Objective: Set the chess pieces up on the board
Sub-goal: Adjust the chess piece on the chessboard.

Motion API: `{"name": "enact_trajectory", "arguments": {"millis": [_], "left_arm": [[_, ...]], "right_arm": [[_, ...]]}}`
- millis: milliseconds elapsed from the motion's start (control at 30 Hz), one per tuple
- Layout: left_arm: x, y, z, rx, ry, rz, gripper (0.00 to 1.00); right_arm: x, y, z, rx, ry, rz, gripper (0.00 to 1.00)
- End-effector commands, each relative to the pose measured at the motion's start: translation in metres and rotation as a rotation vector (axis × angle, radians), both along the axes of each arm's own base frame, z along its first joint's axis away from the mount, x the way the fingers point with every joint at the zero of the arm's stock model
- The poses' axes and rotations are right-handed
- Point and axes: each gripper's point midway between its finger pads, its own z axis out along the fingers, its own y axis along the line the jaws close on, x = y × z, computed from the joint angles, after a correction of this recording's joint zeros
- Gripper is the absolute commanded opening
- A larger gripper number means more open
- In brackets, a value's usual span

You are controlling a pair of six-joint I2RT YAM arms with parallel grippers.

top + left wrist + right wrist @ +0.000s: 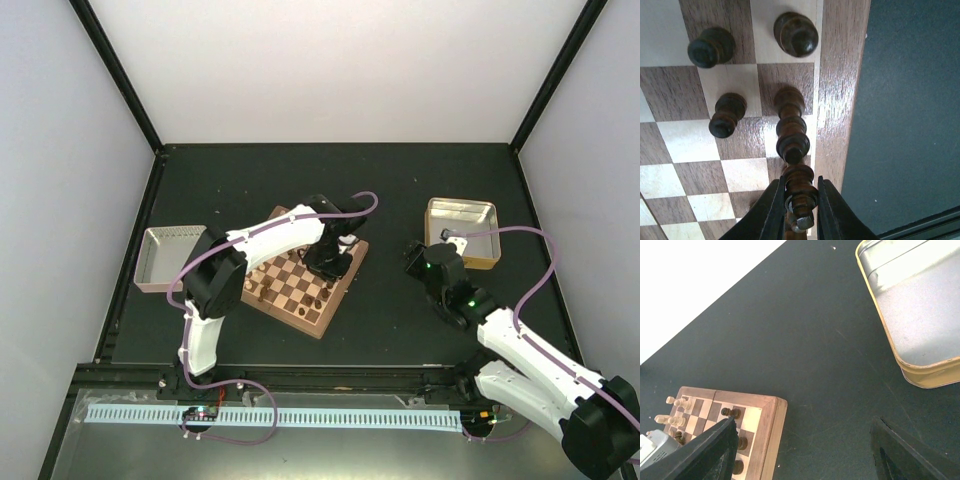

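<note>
The board [837, 75] fills the left wrist view, with its reddish border on the right. My left gripper [799, 202] is shut on the top of a dark brown chess piece [800, 185] over the square row beside that border. Several more dark pieces stand just ahead, the nearest [791, 131] in the same row. From above, the left gripper [326, 262] is over the board's right side [318, 325]. My right gripper [805, 450] hangs open over bare table, right of the board [771, 430]. Cream pieces [677, 402] stand at the board's left side.
A whitish plastic basket [150, 262] sits left of the board. A yellow-rimmed metal tray [488, 250] lies at the right, just beyond the right gripper [425, 262]; it also shows in the right wrist view [920, 375]. Black frame rails edge the dark table.
</note>
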Motion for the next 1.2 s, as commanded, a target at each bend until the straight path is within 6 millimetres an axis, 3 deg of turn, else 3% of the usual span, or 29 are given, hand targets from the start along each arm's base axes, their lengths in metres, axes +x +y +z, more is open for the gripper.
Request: {"name": "enact_trajectory", "arguments": {"millis": [0, 600, 800, 1000, 1167], "left_arm": [[-0.005, -0.002, 0.013, 0.0, 0.007, -0.03, 0.1], [0.006, -0.007, 0.01, -0.005, -0.043, -0.012, 0.13], [0.001, -0.006, 0.0, 0.006, -0.01, -0.017, 0.2], [0.001, -0.006, -0.004, 0.007, -0.007, -0.016, 0.34], [0.0, -0.006, -0.006, 0.003, -0.001, -0.022, 0.35]], "right_arm": [[0.004, -0.002, 0.007, 0.004, -0.02, -0.014, 0.73], [0.005, -0.002, 0.007, 0.001, -0.02, -0.016, 0.73], [0.004, -0.003, 0.006, -0.001, -0.018, -0.017, 0.73], [0.004, -0.002, 0.007, -0.001, -0.019, -0.015, 0.73], [0.004, -0.003, 0.008, -0.002, -0.024, -0.016, 0.73]]}}
